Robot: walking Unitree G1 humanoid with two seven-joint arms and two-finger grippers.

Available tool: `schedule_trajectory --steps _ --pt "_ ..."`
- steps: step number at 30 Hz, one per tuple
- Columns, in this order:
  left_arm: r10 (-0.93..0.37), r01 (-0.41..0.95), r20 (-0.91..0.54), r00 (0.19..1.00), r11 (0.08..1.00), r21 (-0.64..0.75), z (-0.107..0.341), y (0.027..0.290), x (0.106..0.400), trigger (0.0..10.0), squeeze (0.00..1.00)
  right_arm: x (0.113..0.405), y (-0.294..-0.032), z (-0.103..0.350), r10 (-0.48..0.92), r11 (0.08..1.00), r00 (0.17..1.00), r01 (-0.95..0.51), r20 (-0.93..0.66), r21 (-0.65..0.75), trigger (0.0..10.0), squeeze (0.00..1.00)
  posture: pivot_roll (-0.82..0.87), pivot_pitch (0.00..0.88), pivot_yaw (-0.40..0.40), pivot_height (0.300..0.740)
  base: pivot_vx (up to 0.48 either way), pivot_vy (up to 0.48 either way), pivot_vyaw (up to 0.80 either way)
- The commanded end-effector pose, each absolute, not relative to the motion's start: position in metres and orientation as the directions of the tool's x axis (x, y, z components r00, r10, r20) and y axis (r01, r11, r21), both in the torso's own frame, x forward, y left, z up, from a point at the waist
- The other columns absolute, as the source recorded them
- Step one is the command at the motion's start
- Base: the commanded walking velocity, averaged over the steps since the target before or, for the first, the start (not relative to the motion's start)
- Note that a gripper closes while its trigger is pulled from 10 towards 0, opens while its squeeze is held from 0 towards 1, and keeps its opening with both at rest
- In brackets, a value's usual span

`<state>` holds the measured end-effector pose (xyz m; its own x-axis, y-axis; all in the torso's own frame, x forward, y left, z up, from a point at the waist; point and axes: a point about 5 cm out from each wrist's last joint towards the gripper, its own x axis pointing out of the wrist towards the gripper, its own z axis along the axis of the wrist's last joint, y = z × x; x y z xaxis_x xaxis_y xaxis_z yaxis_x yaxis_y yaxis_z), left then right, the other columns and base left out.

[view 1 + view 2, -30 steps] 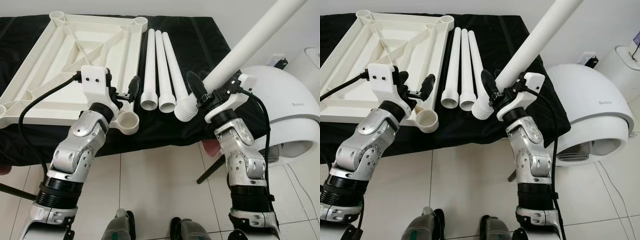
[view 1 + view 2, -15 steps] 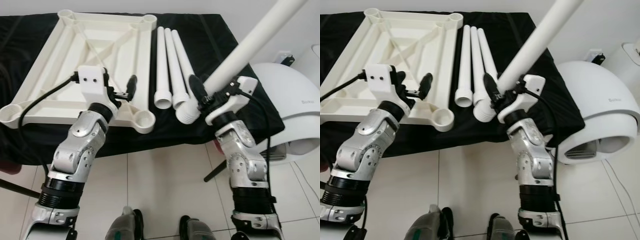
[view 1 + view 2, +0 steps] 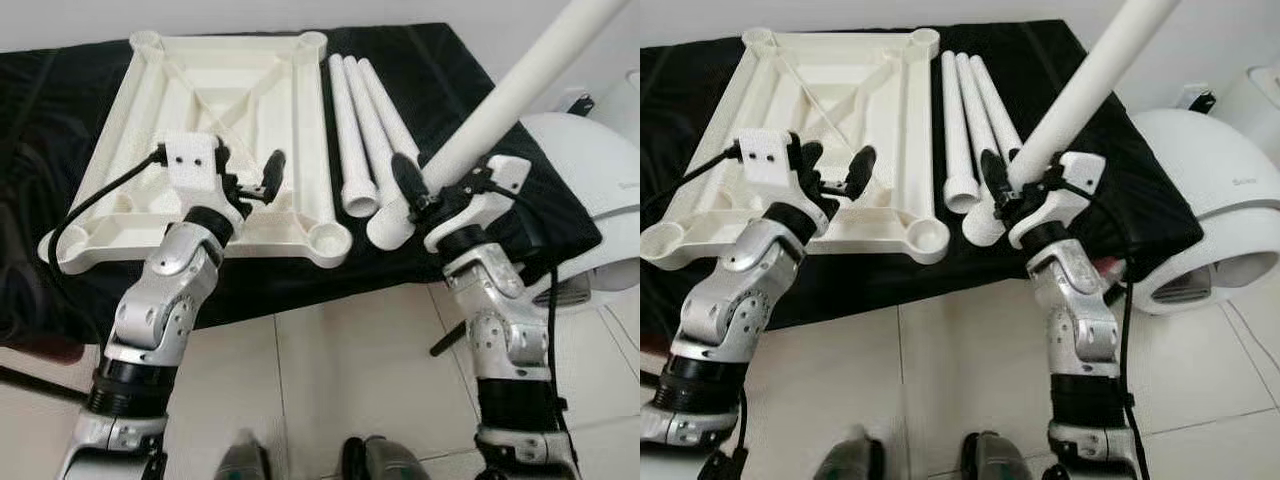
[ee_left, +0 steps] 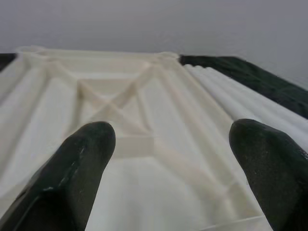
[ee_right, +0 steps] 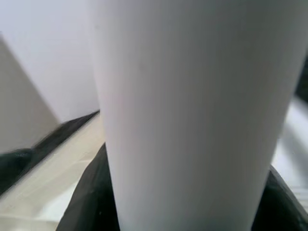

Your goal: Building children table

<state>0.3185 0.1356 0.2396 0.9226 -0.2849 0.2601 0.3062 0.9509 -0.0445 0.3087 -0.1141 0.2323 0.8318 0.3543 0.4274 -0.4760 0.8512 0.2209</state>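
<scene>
Now the table leg (image 3: 520, 85) sits clamped between right gripper (image 3: 420, 192) jaws.

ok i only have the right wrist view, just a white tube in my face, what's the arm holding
Observer: The right gripper is shut on a white table leg, held slanting up over the black cloth.
Operator: where's the tabletop
Observer: The upside-down tabletop lies on the cloth to the robot's left, a round socket at its near right corner.
Operator: and the left arm
Observer: The left gripper hovers open above the tabletop's near edge, holding nothing.
</scene>
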Motion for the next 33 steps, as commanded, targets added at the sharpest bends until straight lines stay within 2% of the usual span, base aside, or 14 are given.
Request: schedule_trajectory --steps 1,3,6,8,9,12,16,21,26,33 --pt "-0.324 0.341 0.246 0.913 0.940 -0.027 0.238 0.129 0.317 10.0 0.00 0.309 -0.121 0.234 0.339 0.865 0.837 -0.457 0.430 0.208 10.0 0.00 0.00 0.161 -0.007 0.740 0.000 0.000 0.00" --pt "-0.416 0.418 0.220 0.882 0.908 0.042 0.238 0.117 0.316 10.0 0.00 0.310 -0.122 0.235 0.335 0.868 0.837 -0.452 0.432 0.203 10.0 0.00 0.00 0.165 -0.016 0.740 0.000 0.000 0.00" --pt "-0.451 0.455 0.209 0.868 0.890 0.033 0.237 0.111 0.315 10.0 0.00 0.311 -0.124 0.236 0.333 0.872 0.838 -0.448 0.433 0.198 10.0 0.00 0.00 0.166 -0.017 0.740 0.000 0.000 0.00" --pt "-0.538 0.538 0.195 0.820 0.841 0.059 0.235 0.102 0.312 10.0 0.00 0.314 -0.127 0.238 0.329 0.876 0.839 -0.443 0.434 0.191 10.0 0.00 -0.01 0.169 -0.019 0.740 0.000 0.000 0.00" --pt "-0.538 0.538 0.195 0.820 0.841 0.059 0.235 0.102 0.312 10.0 0.00 0.314 -0.127 0.238 0.329 0.876 0.839 -0.443 0.434 0.191 10.0 0.00 -0.01 0.169 -0.019 0.740 0.000 0.000 0.00" --pt "-0.670 0.649 0.174 0.722 0.742 0.165 0.233 0.089 0.306 10.0 0.00 0.318 -0.133 0.242 0.321 0.889 0.840 -0.426 0.436 0.166 10.0 0.00 -0.01 0.169 -0.017 0.740 0.000 0.000 0.00" --pt "-0.740 0.703 0.144 0.658 0.671 0.235 0.228 0.080 0.301 10.0 0.00 0.319 -0.137 0.245 0.317 0.895 0.841 -0.418 0.439 0.153 10.0 0.00 -0.01 0.166 -0.015 0.740 0.000 0.000 0.00" --pt "-0.834 0.794 0.010 0.551 0.528 0.302 0.207 0.068 0.291 10.0 0.00 0.321 -0.142 0.251 0.323 0.907 0.835 -0.407 0.445 0.107 10.0 0.00 -0.02 0.164 -0.002 0.740 0.000 0.000 0.00" --pt "-0.835 0.799 -0.066 0.546 0.496 0.342 0.195 0.073 0.293 10.0 0.00 0.322 -0.145 0.255 0.326 0.911 0.827 -0.405 0.458 0.083 10.0 0.00 -0.02 0.158 0.015 0.740 0.000 0.000 0.00" --pt "-0.784 0.763 -0.132 0.606 0.527 0.375 0.181 0.088 0.310 10.0 0.00 0.321 -0.147 0.258 0.313 0.916 0.823 -0.393 0.474 0.077 10.0 0.00 -0.03 0.152 0.030 0.740 0.000 0.000 0.00"
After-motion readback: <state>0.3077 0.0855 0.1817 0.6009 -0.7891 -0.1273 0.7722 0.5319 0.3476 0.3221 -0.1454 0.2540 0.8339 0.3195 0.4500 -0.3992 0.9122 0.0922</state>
